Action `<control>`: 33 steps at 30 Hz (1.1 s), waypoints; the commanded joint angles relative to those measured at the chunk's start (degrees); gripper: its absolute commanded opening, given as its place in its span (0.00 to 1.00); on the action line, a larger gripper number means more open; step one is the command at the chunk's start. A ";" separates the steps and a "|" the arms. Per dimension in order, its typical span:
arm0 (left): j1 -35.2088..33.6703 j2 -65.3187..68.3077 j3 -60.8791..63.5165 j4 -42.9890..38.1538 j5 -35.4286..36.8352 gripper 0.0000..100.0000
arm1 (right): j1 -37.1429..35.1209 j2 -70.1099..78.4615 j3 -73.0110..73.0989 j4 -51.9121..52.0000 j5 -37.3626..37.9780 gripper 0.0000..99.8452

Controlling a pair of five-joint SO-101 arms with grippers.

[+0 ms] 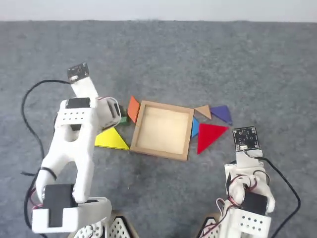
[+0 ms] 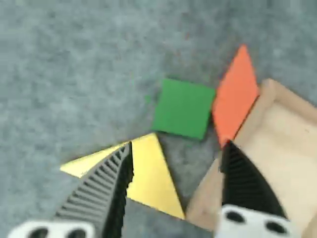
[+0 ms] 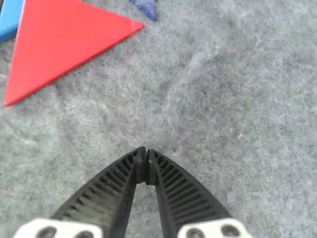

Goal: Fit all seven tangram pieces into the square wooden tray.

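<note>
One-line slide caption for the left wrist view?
Left gripper, jaws open, above yellow triangle, near green square, orange piece and wooden tray.

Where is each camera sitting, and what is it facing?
High view: fixed above the table, looking down on the tray; both arms show.
Left wrist view: on the left arm, looking down past the open left gripper at the yellow triangle, green square and tray corner.
Right wrist view: on the right arm, looking down past the shut right gripper at the red triangle.
Shared: high and left wrist views both show the yellow triangle.
</note>
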 commanded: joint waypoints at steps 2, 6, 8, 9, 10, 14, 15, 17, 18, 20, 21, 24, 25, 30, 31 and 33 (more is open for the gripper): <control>-0.70 -2.55 0.13 6.24 0.70 0.39 | 0.75 0.04 0.79 0.48 0.62 0.01; -1.93 -2.55 1.27 7.12 0.70 0.39 | 0.75 0.04 0.79 0.48 0.62 0.01; -2.20 -2.55 3.56 4.22 0.70 0.39 | 0.75 0.04 0.79 0.48 0.62 0.01; -2.20 -2.55 5.14 1.76 0.70 0.39 | 0.75 0.04 0.79 0.48 0.62 0.01; -2.20 -2.55 6.90 -0.79 0.70 0.39 | 0.75 0.04 0.79 0.48 0.62 0.01; -2.20 -2.55 13.23 -10.55 0.70 0.39 | 0.75 0.04 0.79 0.48 0.62 0.01; -2.20 -2.55 13.93 -11.87 0.70 0.39 | 0.75 0.04 0.79 0.48 0.62 0.01; -2.20 -2.55 14.64 -12.75 0.70 0.39 | 0.75 0.04 0.79 0.48 0.62 0.01; -2.29 -2.55 14.73 -12.57 0.79 0.39 | 0.75 0.04 0.79 0.48 0.62 0.01; -2.29 -2.55 15.43 -12.40 0.79 0.39 | 0.75 0.04 0.79 0.48 0.62 0.01; -2.29 -2.55 16.13 -12.84 0.79 0.39 | 0.75 0.04 0.79 0.48 0.62 0.01; -2.37 -2.55 17.19 -12.84 0.79 0.39 | 0.75 0.04 0.79 0.48 0.62 0.01; -3.25 -2.55 17.19 -12.84 0.79 0.39 | 0.75 0.04 0.79 0.48 0.62 0.01; -11.69 -2.55 17.19 -12.40 -1.76 0.39 | 0.75 0.04 0.79 0.48 0.62 0.01; -13.10 -2.55 17.19 -12.13 -3.52 0.39 | 0.75 0.04 0.79 0.48 0.62 0.01; -15.03 -2.55 16.66 -9.41 -5.19 0.39 | 0.75 0.04 0.79 0.48 0.62 0.01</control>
